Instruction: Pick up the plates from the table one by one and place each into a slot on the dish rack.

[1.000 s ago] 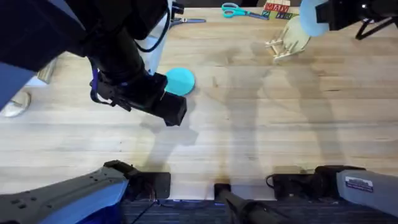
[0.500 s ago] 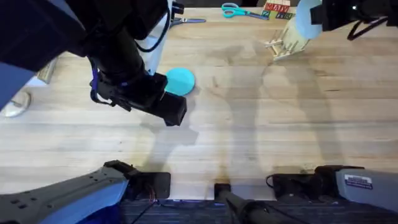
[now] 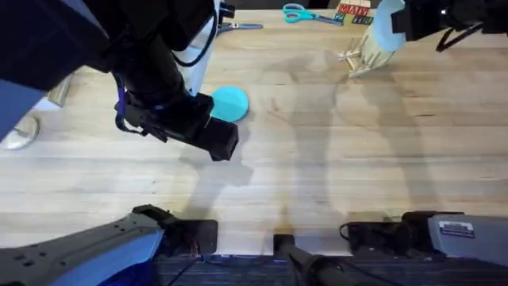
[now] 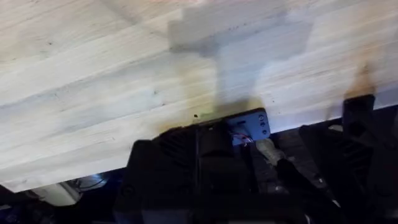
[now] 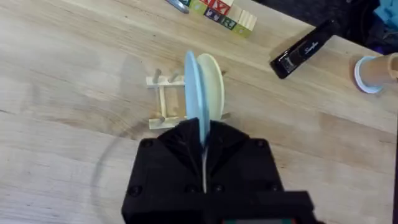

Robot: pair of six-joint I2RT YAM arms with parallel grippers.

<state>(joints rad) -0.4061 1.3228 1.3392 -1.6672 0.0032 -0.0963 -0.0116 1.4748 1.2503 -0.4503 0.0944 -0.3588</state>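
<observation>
My right gripper (image 5: 202, 134) is shut on the rim of the pale sky-blue plate (image 5: 194, 93), which stands on edge just over the small wooden dish rack (image 5: 163, 106). A cream-yellow plate (image 5: 211, 78) stands in the rack right behind it. From overhead, the right gripper (image 3: 401, 22) holds the blue plate (image 3: 382, 32) above the rack (image 3: 355, 59) at the table's far right. The teal plate (image 3: 230, 103) lies flat on the wooden table (image 3: 333, 159), left of centre. My left gripper (image 3: 218, 143) hangs raised beside it, on the near side.
Teal-handled scissors (image 3: 298, 13) and lettered blocks (image 3: 353, 12) lie along the far edge behind the rack. A black stapler (image 5: 305, 46) and a small roll (image 5: 372, 71) sit beyond the rack. A metal object (image 3: 24, 131) lies at the left edge.
My right gripper has lowered the pale blue plate slightly toward the rack. The left arm and the teal plate have stayed still.
</observation>
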